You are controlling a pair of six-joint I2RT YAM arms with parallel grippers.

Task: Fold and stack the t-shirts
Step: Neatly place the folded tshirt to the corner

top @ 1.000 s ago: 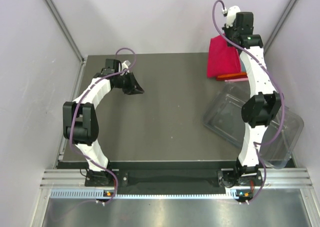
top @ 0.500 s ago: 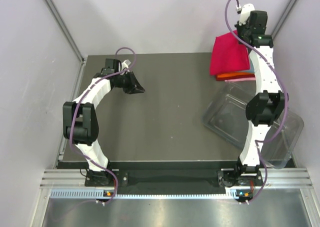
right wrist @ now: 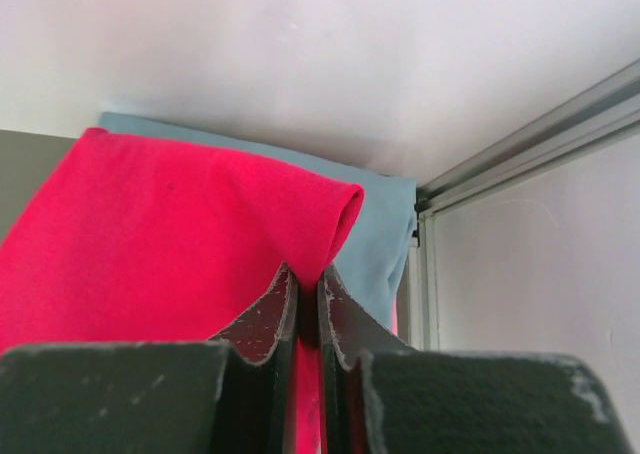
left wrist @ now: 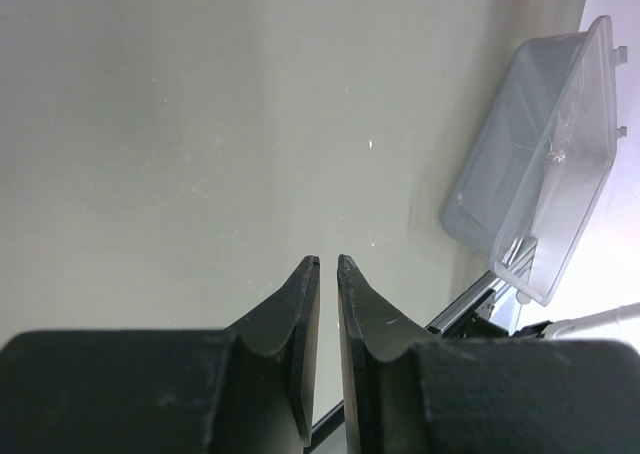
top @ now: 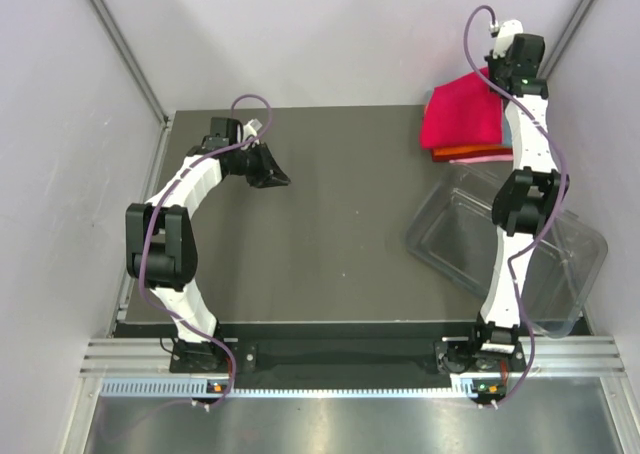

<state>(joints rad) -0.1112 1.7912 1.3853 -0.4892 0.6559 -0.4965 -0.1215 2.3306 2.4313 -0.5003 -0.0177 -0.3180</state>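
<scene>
The folded crimson red t-shirt [top: 458,114] lies over the stack at the table's far right corner, with the orange t-shirt [top: 462,153] and the pale pink t-shirt [top: 478,159] edges showing beneath. The blue-grey t-shirt [right wrist: 372,244] lies under the red one [right wrist: 170,244] in the right wrist view. My right gripper [right wrist: 307,274] is shut on a fold of the red t-shirt, high at the far right corner [top: 497,82]. My left gripper [left wrist: 327,262] is shut and empty, low over the bare table at the far left [top: 280,179].
A clear plastic tub [top: 560,264] lies tilted at the right side of the table, also in the left wrist view [left wrist: 545,164]. Walls and a metal frame post [right wrist: 520,144] stand close behind the stack.
My right gripper has carried the red t-shirt rightward and toward the far corner, spreading it over the stack. The left arm has not moved.
</scene>
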